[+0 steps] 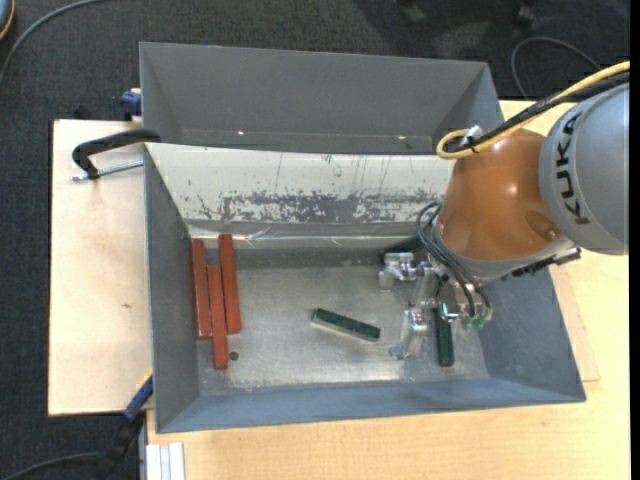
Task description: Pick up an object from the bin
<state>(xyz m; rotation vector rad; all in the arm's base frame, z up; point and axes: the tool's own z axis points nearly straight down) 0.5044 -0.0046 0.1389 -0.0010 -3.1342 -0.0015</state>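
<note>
Dark green bar [443, 344], long axis up-down in view, just beside pincer [424, 336], pincer's spread impossible to tell

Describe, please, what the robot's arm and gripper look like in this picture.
The arm is a rounded grey link lettered KUKA in black. An orange dome cover caps its wrist, with a pale yellow cable and black cables looping by it. The gripper is small, silvery metal.
</note>
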